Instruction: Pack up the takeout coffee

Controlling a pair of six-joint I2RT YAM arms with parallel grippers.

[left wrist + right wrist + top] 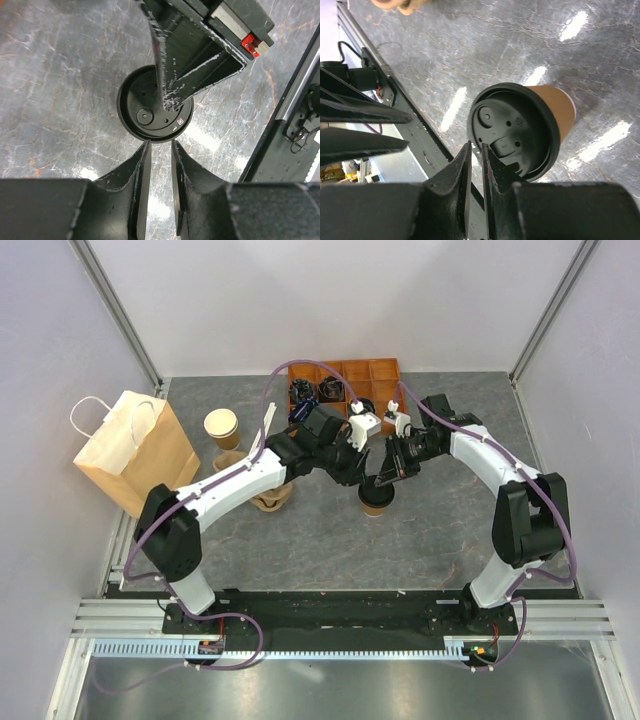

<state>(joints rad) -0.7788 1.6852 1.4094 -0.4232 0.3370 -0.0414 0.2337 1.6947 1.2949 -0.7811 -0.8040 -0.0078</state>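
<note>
The takeout coffee (374, 498), a brown paper cup under a black lid, stands on the grey table between both arms. From above, in the left wrist view, its lid (150, 107) fills the middle. My left gripper (160, 146) hovers just off the lid's near rim, jaws a narrow gap apart with only table showing between them. In the right wrist view the cup (559, 106) leans away. My right gripper (476, 148) is at the lid's rim (472, 125), its jaws a thin slit apart and nothing seen between them. Its fingers (172, 95) reach over the lid.
A brown paper bag (135, 452) with handles lies at the left. A lidless tan cup (222, 427) stands beside it, and brown cup pieces (272, 498) lie under my left arm. An orange tray (378, 372) holding black lids sits at the back.
</note>
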